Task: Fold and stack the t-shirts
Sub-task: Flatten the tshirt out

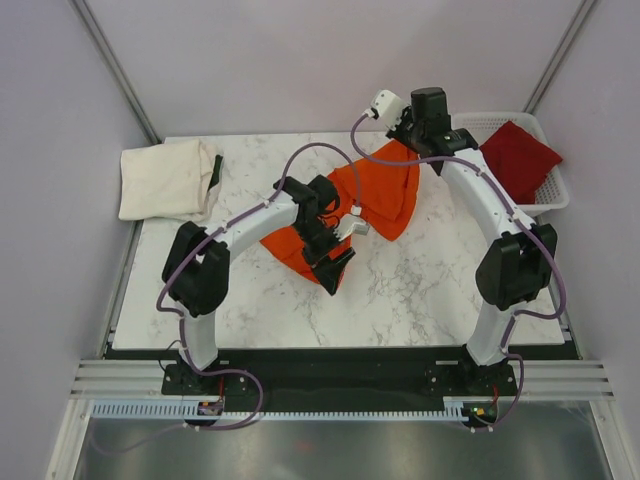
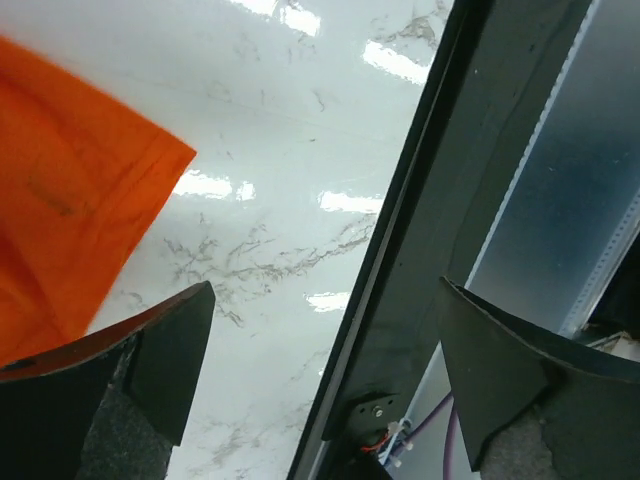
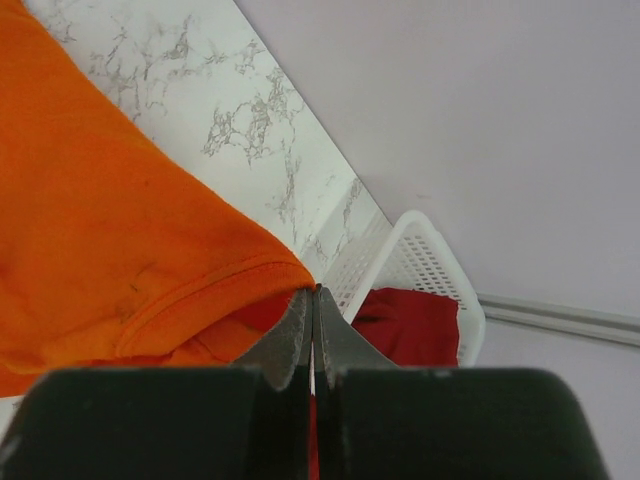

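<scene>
Right wrist, hand (image 3: 313, 293) apparently pinching orange t-shirt (image 3: 100, 230) edge, basket (image 3: 425, 255) near

Orange shirt (image 1: 385, 195) rumpled, centre; cream shirt (image 1: 165, 180) folded, far-left; red shirt (image 1: 518, 158) in basket (image 1: 556, 190).

A robotics lab cell: plain pale walls (image 1: 300, 60), metal corner posts (image 1: 115, 65), marble-look table (image 1: 420, 290) on aluminium rails (image 1: 340, 380).

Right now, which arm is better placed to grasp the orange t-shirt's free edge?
Probably left: left gripper open, empty, beside the orange t-shirt; right gripper shut on its hem.
</scene>
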Robot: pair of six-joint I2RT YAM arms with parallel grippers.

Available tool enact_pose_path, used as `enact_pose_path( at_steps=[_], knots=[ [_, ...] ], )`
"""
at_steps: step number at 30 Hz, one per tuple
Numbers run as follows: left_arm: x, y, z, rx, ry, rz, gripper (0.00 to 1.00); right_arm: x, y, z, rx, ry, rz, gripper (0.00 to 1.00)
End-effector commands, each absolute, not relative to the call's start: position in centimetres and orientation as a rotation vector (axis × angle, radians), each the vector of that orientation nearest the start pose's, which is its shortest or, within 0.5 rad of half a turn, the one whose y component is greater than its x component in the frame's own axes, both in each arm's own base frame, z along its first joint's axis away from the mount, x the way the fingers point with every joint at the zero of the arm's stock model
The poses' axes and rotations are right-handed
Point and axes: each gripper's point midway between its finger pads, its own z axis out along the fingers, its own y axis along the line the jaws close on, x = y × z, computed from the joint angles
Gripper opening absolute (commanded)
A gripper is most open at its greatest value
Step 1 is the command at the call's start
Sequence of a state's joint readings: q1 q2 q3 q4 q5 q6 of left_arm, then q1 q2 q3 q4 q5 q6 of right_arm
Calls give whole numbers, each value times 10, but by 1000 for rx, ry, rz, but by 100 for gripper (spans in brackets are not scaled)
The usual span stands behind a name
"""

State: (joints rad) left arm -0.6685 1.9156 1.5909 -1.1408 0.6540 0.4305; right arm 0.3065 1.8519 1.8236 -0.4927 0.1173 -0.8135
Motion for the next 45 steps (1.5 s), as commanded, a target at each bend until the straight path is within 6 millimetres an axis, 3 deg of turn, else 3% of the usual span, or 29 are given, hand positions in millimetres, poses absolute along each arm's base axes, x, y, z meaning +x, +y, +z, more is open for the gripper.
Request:
enact_pose_path(
  at_steps=[1, 5, 7, 11, 12, 17, 18, 19, 20, 22, 32, 39, 45],
  knots=[
    [227, -264, 114, 1501, 2545, -966, 100, 535, 114, 300, -984, 1773, -413, 0],
    [274, -246, 124, 1362, 2504, -792, 100, 530, 115, 299, -985, 1777, -394, 0],
    [307, -227, 119, 1293, 2488, -620, 100, 528, 116, 295, -987, 1786, -389, 0],
    [338, -200, 100, 1226, 2506, -405, 99, 528, 117, 293, -987, 1790, -378, 0],
    [345, -186, 84, 1213, 2566, -285, 100, 528, 117, 293, -984, 1789, -377, 0],
    [363, -166, 61, 1172, 2600, -85, 73, 530, 119, 293, -985, 1788, -366, 0],
    [365, -164, 60, 1169, 2603, -74, 67, 530, 119, 293, -986, 1787, -366, 0],
    [365, -164, 55, 1170, 2616, -66, 50, 530, 119, 293, -987, 1787, -369, 0],
    [365, -162, 53, 1166, 2626, -57, 42, 530, 119, 292, -989, 1788, -374, 0],
    [362, -162, 50, 1160, 2639, -63, 33, 530, 118, 292, -990, 1788, -376, 0],
    [346, -160, 49, 1182, 2655, -87, 35, 536, 122, 284, -1001, 1795, -365, 0],
    [334, -166, 46, 1217, 2664, -92, 51, 539, 123, 281, -1003, 1799, -360, 0],
    [332, -174, 48, 1229, 2652, -101, 49, 539, 124, 277, -1009, 1804, -354, 0]
  ],
)
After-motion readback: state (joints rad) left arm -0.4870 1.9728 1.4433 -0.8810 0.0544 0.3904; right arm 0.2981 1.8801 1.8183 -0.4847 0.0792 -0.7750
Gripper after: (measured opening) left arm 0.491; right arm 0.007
